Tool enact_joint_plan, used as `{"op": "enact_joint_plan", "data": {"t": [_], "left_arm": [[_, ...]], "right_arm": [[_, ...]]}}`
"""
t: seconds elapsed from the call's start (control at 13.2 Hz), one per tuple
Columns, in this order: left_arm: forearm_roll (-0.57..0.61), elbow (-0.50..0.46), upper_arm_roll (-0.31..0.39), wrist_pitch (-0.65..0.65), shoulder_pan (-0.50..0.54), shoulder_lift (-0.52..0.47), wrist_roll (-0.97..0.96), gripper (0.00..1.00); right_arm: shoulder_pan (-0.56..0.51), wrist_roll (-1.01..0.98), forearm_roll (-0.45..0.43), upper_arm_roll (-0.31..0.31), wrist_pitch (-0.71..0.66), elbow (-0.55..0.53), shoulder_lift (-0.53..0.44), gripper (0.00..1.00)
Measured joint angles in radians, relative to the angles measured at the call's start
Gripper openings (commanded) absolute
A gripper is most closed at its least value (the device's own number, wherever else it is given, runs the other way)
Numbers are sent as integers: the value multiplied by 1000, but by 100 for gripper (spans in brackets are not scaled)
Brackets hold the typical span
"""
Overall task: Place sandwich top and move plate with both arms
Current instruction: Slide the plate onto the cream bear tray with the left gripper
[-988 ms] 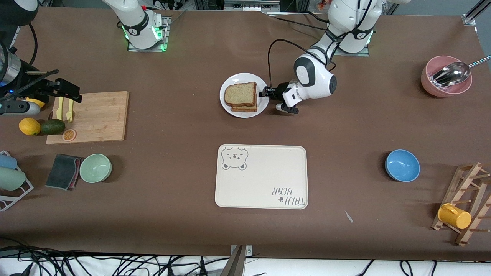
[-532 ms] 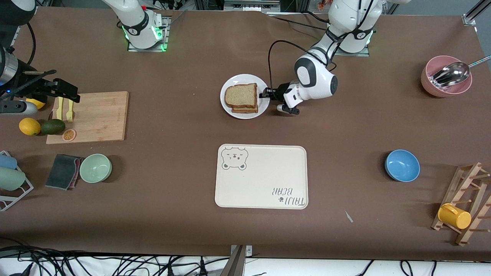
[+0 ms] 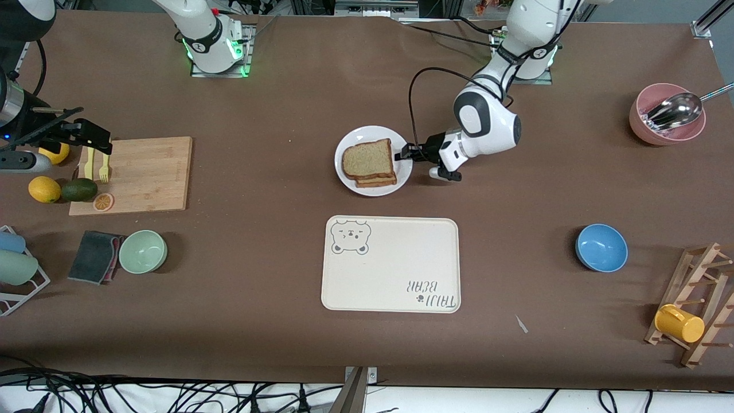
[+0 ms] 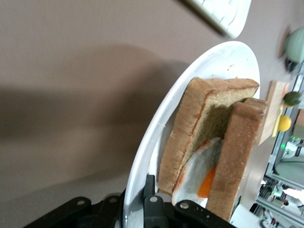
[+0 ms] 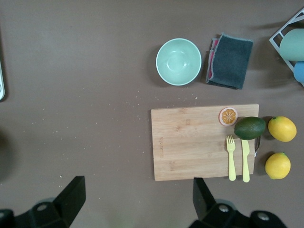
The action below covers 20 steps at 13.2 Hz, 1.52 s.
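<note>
The white plate (image 3: 351, 172) carries a closed sandwich between the arm bases and the bear tray. The plain brown sandwich top (image 3: 368, 158) lies on the lower slice. My left gripper (image 3: 407, 152) is shut on the plate's rim at the side toward the left arm's end. In the left wrist view one finger (image 4: 150, 190) presses the plate's (image 4: 156, 128) upper face, beside the top slice (image 4: 240, 152) and fried egg (image 4: 202, 178). My right gripper (image 3: 92, 135) is open and empty, up over the wooden board's end; it also shows in the right wrist view (image 5: 137, 190).
The cream bear tray (image 3: 391, 264) lies nearer the camera than the plate. A wooden board (image 3: 143, 172) with fork, knife, avocado and lemons sits at the right arm's end, with a green bowl (image 3: 143, 251). A blue bowl (image 3: 601, 247) and a pink bowl (image 3: 665, 121) sit toward the left arm's end.
The left gripper has carried the plate with the sandwich nearer the camera, toward the tray and slightly toward the left arm's end. The right gripper drifted slightly.
</note>
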Motion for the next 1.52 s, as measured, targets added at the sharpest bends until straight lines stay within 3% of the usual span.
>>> {"op": "enact_joint_plan", "data": {"t": [0.53,1.14,1.52], "left_arm": [[-20,112,33,-2,68,2,-52,0],[-20,386,92,27,52,233,-145,0],[18,488,130,67,5,318,-162,0]], "right_arm": [[-1,0,0,0,54,-19,8,100],[-2,16,-3,-1,59,-31,4,100],[-2,17,-3,-1,66,-34,4,100]]}}
